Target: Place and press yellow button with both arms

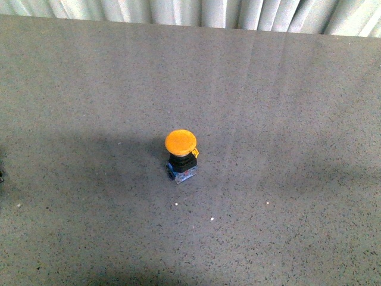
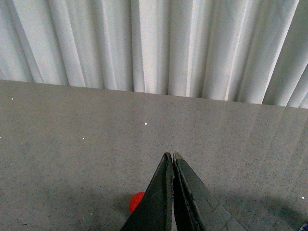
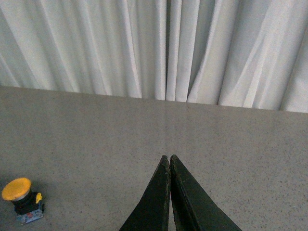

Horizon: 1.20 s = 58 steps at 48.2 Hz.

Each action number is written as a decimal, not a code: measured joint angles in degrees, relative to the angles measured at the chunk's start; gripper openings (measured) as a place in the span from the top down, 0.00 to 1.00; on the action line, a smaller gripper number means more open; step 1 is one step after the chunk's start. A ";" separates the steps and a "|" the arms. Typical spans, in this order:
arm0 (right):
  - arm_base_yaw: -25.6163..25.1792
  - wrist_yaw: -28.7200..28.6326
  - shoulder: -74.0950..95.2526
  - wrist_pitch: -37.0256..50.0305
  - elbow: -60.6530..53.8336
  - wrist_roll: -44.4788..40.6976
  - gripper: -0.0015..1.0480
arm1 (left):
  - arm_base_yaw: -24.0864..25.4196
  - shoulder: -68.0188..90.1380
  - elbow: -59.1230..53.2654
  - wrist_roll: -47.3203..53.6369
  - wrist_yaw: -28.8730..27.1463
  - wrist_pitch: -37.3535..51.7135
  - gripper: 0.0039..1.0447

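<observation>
Front view: yellow button (image 1: pixel 181 156) upright on table (image 1: pixel 286 107) | likely light, rigid, tippy; grip black collar | left pincer (image 2: pixel 173 159), right pincer (image 3: pixel 170 160) pressed together, empty

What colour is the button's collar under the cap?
Black collar on the yellow button, clearest in front view.

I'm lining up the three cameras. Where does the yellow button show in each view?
Front view: button upright near the picture's middle, on the grey table.
Left wrist view: only a dark blue sliver in the lower right corner, probably its base.
Right wrist view: lower left corner, apart from the shut right pincer.
Shared landmark: white curtain behind the table's far edge.
</observation>
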 joint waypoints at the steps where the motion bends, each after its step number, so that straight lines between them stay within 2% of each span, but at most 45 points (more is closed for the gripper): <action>1: 0.00 0.00 -0.42 -0.39 0.00 0.00 0.99 | 0.00 0.00 0.00 0.00 0.00 0.00 0.99; 19: 0.00 0.02 -6.56 -6.60 0.00 0.00 0.99 | 0.00 0.00 0.00 0.00 0.00 0.00 0.99; 24: 0.00 0.09 -14.34 -15.87 0.02 0.00 0.99 | 0.00 0.02 0.00 0.00 -0.02 0.00 0.99; 34: 0.00 0.09 -16.15 -16.46 0.02 -0.04 0.98 | 0.00 0.00 0.00 0.00 0.00 0.00 0.99; 39: 0.00 0.09 -16.22 -16.48 0.02 -0.11 0.86 | 0.00 0.00 0.00 0.00 0.00 0.00 0.96; 45: 0.00 0.09 -16.22 -16.48 0.02 -0.11 0.69 | 0.00 0.00 0.00 0.00 0.00 0.00 0.79; 48: 0.00 0.09 -16.22 -16.48 0.02 -0.11 0.59 | 0.00 0.00 0.00 0.00 0.00 0.00 0.69; 58: 0.00 0.09 -16.22 -16.50 0.02 -0.11 0.15 | 0.00 0.00 0.00 0.00 0.00 0.00 0.24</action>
